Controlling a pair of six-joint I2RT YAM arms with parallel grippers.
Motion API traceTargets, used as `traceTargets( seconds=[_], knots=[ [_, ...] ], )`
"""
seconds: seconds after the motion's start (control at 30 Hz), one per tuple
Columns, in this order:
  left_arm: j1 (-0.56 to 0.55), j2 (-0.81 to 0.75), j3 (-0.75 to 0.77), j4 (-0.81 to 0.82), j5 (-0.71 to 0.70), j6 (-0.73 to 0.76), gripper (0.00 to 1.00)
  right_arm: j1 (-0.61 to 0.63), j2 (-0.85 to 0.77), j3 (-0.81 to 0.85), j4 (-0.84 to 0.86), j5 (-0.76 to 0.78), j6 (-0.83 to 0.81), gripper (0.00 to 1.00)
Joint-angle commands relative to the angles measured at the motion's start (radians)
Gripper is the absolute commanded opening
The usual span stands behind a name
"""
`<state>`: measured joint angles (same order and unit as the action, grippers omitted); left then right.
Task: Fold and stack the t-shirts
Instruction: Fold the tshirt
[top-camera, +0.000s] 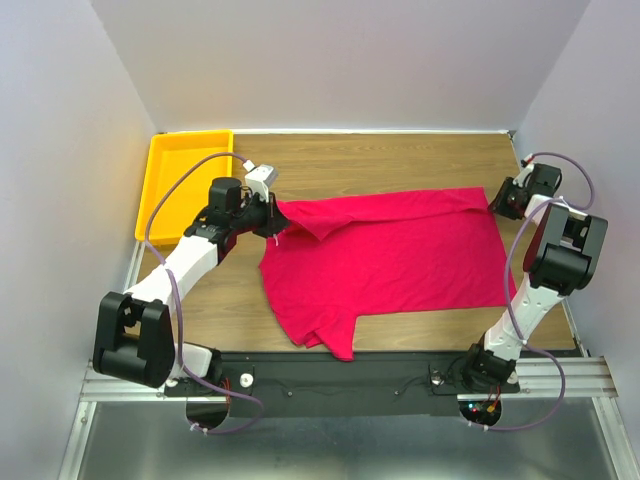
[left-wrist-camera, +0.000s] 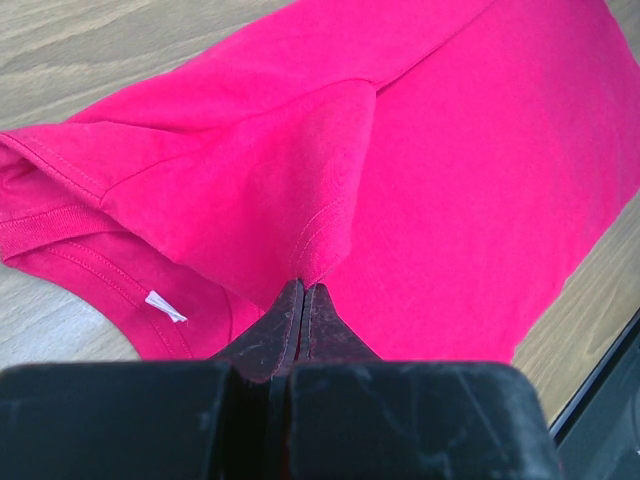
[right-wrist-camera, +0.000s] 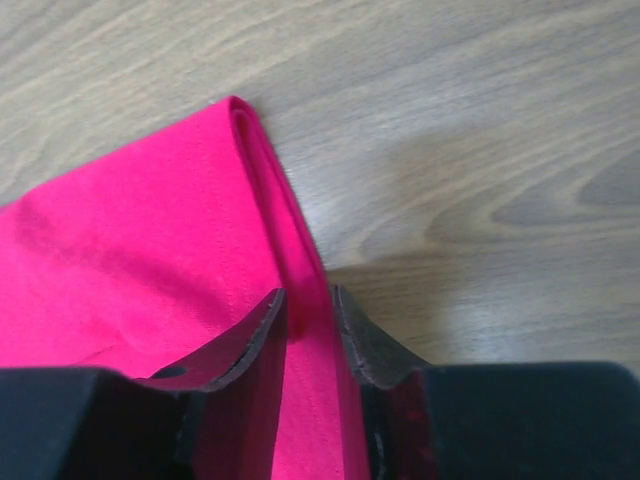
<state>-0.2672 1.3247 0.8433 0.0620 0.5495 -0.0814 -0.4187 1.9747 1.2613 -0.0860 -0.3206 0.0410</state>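
The left tool (left-wrist-camera: 303, 289) is clenched on a raised fold of the crimson t-shirt (top-camera: 400, 250) beside its collar. The right tool (right-wrist-camera: 308, 300) is partly open around the doubled hem at the opposite corner. Between them the t-shirt lies spread on the wooden tabletop (top-camera: 400, 160), rumpled at its near left corner. A yellow tray (top-camera: 175, 160) sits far left.

No writing, brand, number or sign can be read anywhere. The one label in sight, a small white tag (left-wrist-camera: 165, 307) sewn at the neckline of the red t-shirt (left-wrist-camera: 450, 180), appears blank in the left wrist view and is too small to show any print.
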Motion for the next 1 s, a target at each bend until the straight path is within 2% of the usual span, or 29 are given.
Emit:
traceTargets(
  seconds=[0.0,0.37,0.57,0.77,0.97],
  knots=[
    [-0.003,-0.042,-0.009,0.024,0.023,0.019,0.00,-0.008,-0.042,0.023,-0.001,0.049,-0.032,0.32],
    [-0.003,-0.070,-0.006,0.002,0.023,0.019,0.00,-0.008,-0.091,0.073,-0.001,-0.123,0.016,0.40],
    [-0.001,-0.071,-0.009,-0.001,0.020,0.014,0.00,-0.006,0.035,0.217,-0.004,-0.198,0.080,0.43],
    [-0.001,-0.059,0.003,-0.008,0.015,0.017,0.00,-0.003,0.171,0.348,-0.035,-0.206,0.100,0.42],
    [-0.001,-0.039,0.002,0.001,0.021,0.006,0.00,0.000,0.216,0.352,-0.064,-0.204,0.077,0.41]
  ],
)
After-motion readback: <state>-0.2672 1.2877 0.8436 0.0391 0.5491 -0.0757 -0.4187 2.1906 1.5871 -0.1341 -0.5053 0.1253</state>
